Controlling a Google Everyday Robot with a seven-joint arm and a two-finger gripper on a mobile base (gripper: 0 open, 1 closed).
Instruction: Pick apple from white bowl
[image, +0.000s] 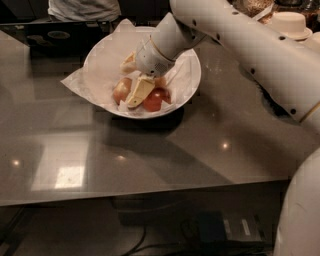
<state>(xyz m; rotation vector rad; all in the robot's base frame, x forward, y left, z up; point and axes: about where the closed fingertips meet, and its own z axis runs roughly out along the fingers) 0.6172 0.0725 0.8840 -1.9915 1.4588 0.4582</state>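
The white bowl (192, 75), lined with crumpled white paper, sits on the dark table at the back centre. In it lies the yellowish-tan apple (121, 90) with a red-brown blush, at the bowl's left front. A deeper red apple (154, 100) lies just right of it. My gripper (133, 78) reaches down into the bowl from the right, fingers apart. One cream finger (138, 92) lies between the two apples, against the tan apple's right side. The other finger (128, 63) is behind the tan apple. The arm hides the back of the bowl's inside.
The glossy dark table (150, 160) stretches in front of the bowl to its front edge. A small white container (289, 24) stands at the back right. A person's torso (82, 9) is at the back left. My arm's lower segment (302, 220) fills the right edge.
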